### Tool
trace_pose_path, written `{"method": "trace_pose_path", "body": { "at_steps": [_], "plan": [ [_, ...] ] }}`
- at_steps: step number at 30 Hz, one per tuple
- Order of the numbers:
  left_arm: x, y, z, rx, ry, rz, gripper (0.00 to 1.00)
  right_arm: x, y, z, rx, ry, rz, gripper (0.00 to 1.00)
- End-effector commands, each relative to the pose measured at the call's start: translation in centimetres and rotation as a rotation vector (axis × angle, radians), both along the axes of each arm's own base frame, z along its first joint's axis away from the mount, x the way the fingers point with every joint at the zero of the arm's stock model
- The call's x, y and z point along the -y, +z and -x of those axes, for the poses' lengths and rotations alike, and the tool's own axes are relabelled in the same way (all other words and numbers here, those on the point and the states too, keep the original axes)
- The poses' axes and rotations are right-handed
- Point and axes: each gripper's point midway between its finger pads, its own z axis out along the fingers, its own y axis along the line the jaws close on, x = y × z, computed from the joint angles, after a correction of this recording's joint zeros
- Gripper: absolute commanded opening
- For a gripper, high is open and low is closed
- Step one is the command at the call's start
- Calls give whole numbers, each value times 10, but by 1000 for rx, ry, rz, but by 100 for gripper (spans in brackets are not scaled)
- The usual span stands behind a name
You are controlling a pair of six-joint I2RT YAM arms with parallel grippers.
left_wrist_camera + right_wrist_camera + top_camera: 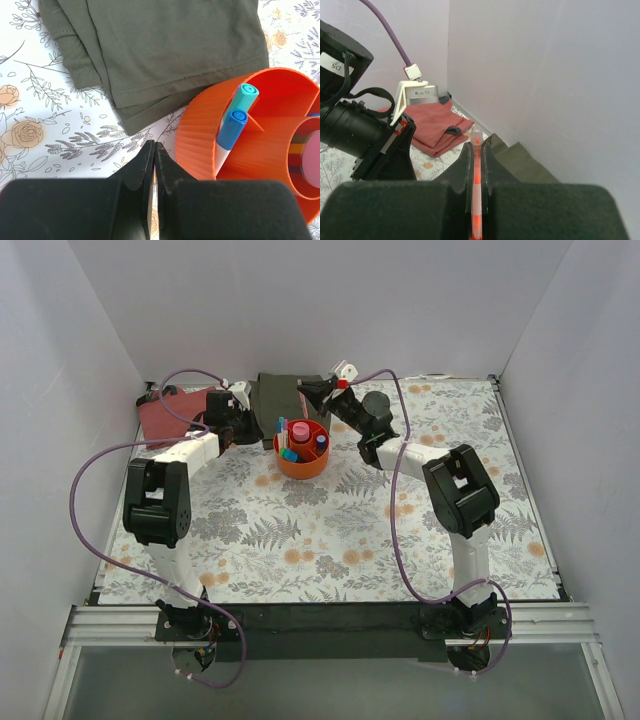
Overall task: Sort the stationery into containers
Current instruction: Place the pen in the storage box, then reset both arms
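The orange bowl [302, 462] stands at the back middle of the table and holds a fat pink tube [300, 430], a short blue-grey cylinder [321, 441] and blue-capped markers [289, 453]. My left gripper [252, 433] is shut and empty, low just left of the bowl. In the left wrist view its gripper [155, 150] sits beside the bowl wall [197, 135], with two blue-capped markers [233, 129] inside. My right gripper [306, 390] is raised behind the bowl, over the olive cloth. In the right wrist view that gripper [476, 150] is shut on a thin orange-red pen [477, 136].
A folded olive-green cloth [278, 400] lies behind the bowl and also shows in the left wrist view [170, 50]. A folded red cloth [168, 415] lies in the back left corner, against the wall. White walls close the table on three sides.
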Motion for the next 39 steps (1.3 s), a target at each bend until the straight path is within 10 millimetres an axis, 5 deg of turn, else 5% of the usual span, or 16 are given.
{"method": "trace_pose_path", "body": {
  "at_steps": [1, 9, 10, 14, 18, 21, 23, 27, 29, 30, 32, 33, 39],
  "plan": [
    [-1, 9, -9, 24, 9, 4, 0, 5, -7, -3, -7, -20, -5, 1],
    [-1, 8, -14, 32, 10, -1, 0, 7, -40, -8, -91, -12, 56, 3],
    [-1, 9, -15, 37, 9, -4, 0, 8, -42, -10, -97, -14, 60, 18],
    [-2, 9, -15, 40, 5, -12, 2, 7, -50, -17, -132, -23, 80, 40],
    [-2, 13, -15, 56, -8, -20, 25, 9, -44, -19, -134, -30, 80, 50],
    [-4, 23, -21, 84, -4, -35, 55, 18, -21, -26, -115, -61, 63, 55],
    [-11, 37, -31, 125, 35, -61, 63, 27, -1, -29, -106, -80, 54, 57],
    [-38, 67, -48, 218, 151, -154, 73, 78, 40, -57, -95, -227, 45, 65],
    [-53, 86, -50, 267, 195, -191, 74, 103, 33, -69, -182, -294, 86, 70],
    [-58, 91, -50, 279, 205, -201, 74, 133, 31, -84, -224, -368, 87, 78],
    [-77, 107, -49, 310, 254, -230, 74, 163, 13, -94, -380, -419, 116, 83],
    [-82, 113, -49, 324, 260, -230, 74, 195, 4, -103, -446, -473, 117, 98],
    [-107, 172, -48, 460, 275, -266, 75, 304, -76, -80, -793, -779, 325, 98]
  ]
}}
